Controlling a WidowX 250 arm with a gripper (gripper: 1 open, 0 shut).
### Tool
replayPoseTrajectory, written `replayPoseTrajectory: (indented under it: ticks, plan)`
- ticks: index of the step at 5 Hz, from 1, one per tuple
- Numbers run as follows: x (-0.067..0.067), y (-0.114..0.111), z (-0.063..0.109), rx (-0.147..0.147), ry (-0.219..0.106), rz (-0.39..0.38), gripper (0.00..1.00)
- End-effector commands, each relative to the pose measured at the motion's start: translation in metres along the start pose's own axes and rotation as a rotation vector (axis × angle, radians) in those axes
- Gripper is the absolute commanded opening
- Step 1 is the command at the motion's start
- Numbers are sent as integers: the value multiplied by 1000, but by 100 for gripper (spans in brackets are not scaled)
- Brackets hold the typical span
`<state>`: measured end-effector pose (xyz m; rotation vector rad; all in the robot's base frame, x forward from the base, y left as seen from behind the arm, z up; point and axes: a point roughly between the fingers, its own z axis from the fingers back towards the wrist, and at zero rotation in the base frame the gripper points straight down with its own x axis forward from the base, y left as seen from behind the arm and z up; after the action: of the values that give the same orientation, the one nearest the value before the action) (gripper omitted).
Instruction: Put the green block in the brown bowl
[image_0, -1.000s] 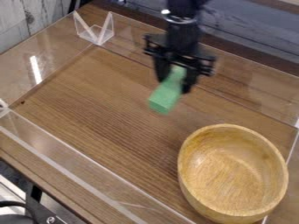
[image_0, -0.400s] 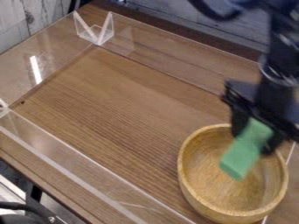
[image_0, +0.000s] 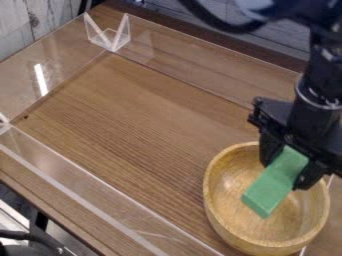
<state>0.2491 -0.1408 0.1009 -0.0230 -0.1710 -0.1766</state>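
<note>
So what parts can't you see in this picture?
- Top end of the green block: hidden between the fingers of the gripper.
- Whether the block's low end touches the brown bowl: one view cannot tell.
- Far rim of the bowl: hidden behind gripper and block.
- Upper arm: cut off by the top and right edges, and blurred.

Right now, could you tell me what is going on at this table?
A single robot arm is putting a green block into a brown wooden bowl. Its gripper points down and is shut on the block's upper end, holding it tilted over the inside of the bowl. The block has not been let go yet, so the job is nearly but not quite done.
</note>
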Motion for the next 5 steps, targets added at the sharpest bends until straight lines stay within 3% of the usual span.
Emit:
replayPoseTrajectory:
  ticks: [1, 2, 5]
  plan:
    - [-11, -5, 15, -9, -52, -2, 0]
    - [-22, -6, 15, -17, -56, -17, 0]
    - [-25, -19, 5, -73, -66, -137, 0]
